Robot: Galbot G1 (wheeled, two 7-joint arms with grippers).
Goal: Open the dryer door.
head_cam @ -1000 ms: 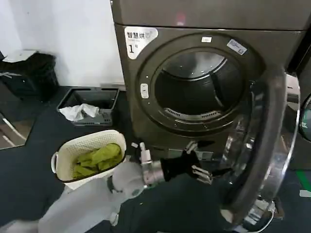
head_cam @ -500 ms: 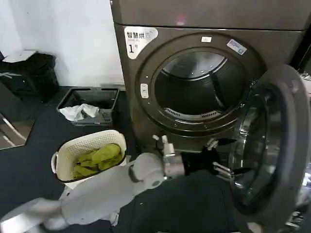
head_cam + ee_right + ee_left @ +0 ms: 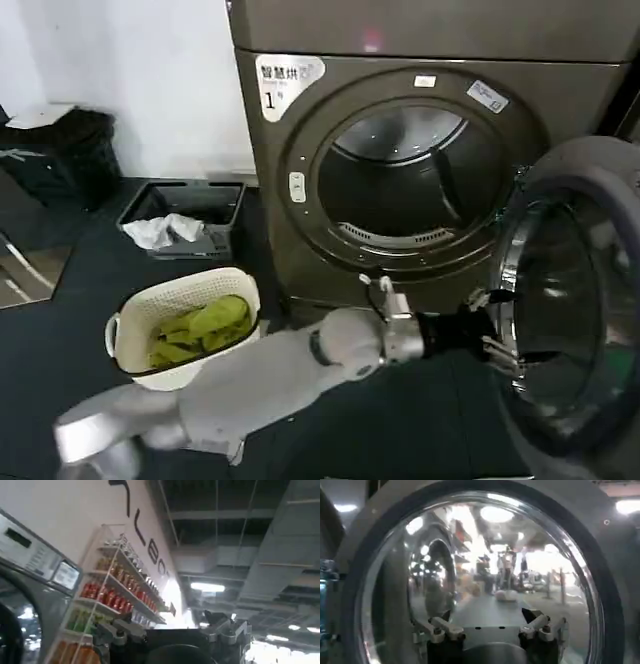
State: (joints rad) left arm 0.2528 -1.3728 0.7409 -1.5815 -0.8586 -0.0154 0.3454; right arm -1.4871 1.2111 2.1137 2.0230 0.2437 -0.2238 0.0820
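Observation:
The dryer door (image 3: 585, 300) stands swung wide open at the right of the brown dryer, its inner side and dark glass facing me. The round drum opening (image 3: 410, 185) is uncovered. My left arm reaches low across the dryer's front, and my left gripper (image 3: 503, 345) is at the door's inner lower rim. In the left wrist view the door's glass bowl (image 3: 495, 555) is close ahead, and my left gripper (image 3: 491, 626) is open with nothing between its fingers. My right gripper (image 3: 167, 627) points up toward a ceiling and is open and empty.
A white laundry basket (image 3: 128, 318) with green clothes sits on the dark floor left of the arm. Behind it a dark crate (image 3: 215, 210) holds white cloth, and a black bin (image 3: 60, 150) stands by the wall. Shelves of bottles (image 3: 115, 595) show in the right wrist view.
The door has swung farther open to the right. My left arm has stretched rightward with it, the gripper staying at the door's inner side.

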